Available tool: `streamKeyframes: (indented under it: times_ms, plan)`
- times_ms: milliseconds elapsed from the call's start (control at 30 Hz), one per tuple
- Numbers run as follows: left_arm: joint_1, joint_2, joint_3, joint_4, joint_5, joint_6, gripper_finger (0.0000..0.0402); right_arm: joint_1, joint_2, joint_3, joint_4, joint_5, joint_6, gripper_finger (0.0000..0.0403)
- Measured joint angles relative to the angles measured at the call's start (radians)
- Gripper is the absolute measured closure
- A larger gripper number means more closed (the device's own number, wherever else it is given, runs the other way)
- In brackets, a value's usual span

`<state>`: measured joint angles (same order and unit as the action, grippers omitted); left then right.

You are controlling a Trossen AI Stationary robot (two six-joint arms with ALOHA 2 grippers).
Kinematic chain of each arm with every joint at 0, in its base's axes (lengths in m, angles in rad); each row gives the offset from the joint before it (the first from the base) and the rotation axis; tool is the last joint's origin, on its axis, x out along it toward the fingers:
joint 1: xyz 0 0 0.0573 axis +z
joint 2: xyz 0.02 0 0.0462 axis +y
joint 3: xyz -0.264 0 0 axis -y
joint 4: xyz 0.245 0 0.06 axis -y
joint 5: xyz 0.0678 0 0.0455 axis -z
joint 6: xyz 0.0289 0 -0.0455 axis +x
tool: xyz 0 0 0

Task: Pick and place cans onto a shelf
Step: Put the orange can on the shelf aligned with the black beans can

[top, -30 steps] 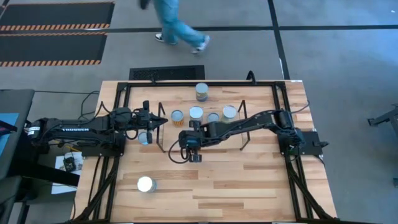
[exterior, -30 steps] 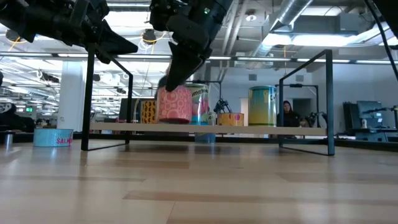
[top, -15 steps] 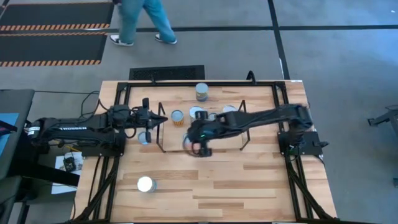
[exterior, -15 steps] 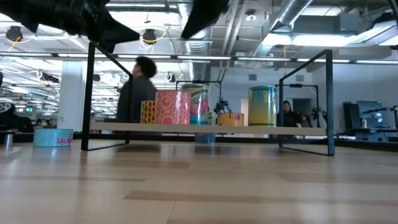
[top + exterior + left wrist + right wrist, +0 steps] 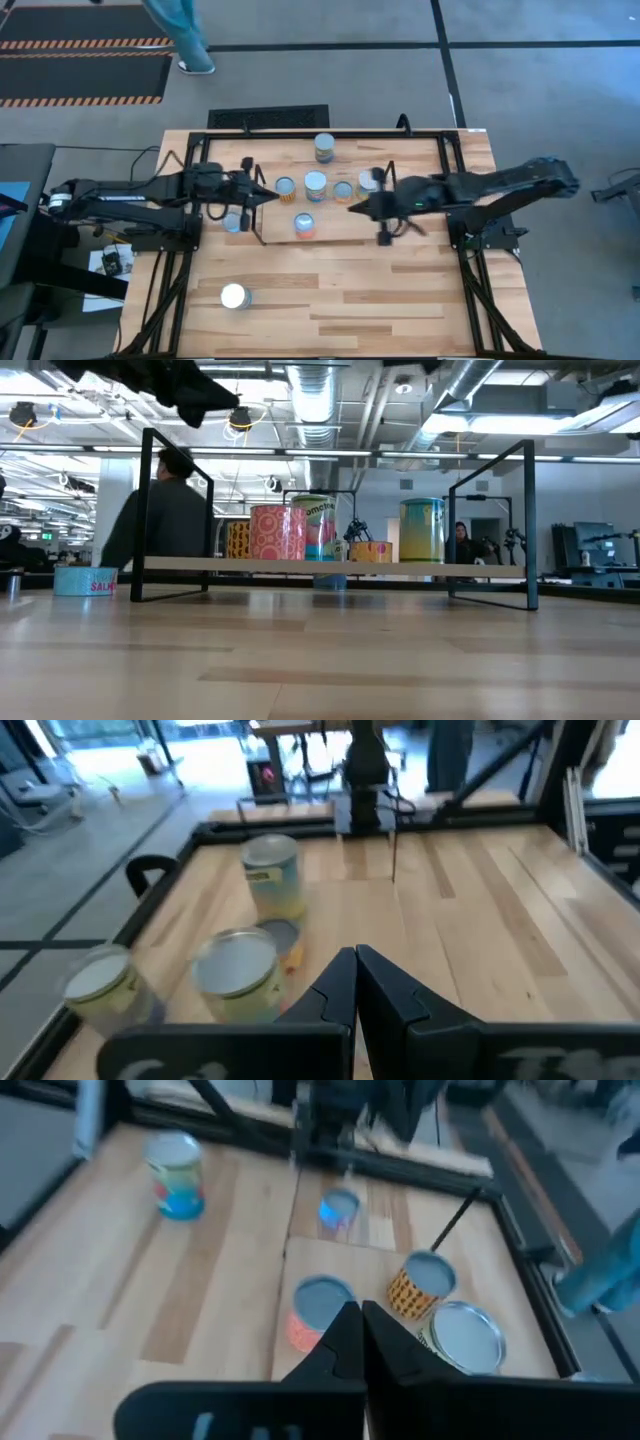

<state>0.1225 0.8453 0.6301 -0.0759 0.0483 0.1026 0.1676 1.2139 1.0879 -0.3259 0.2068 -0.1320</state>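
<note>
Pink-labelled can (image 5: 304,225) stands upright on the shelf (image 5: 330,232), top up.

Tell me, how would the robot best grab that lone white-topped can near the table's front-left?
Probably from straight above, jaws closing on opposite sides of its round wall. The can stands upright with only its flat top facing up and bare wood all around. The left gripper is the nearer one.
</note>
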Motion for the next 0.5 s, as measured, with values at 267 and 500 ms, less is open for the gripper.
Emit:
streamKeyframes:
  times_ms: [267,500]
  plan:
    - [-0.071,0.255,0.17,-0.044,-0.005,0.025,0.0402,0.044,-0.335,-0.309,0.213,-0.001,0.001,0.0399]
    - [-0.124,0.454,0.326,-0.187,-0.008,0.025,0.0401,0.039,-0.519,-0.583,0.45,0.0,0.002,0.0399]
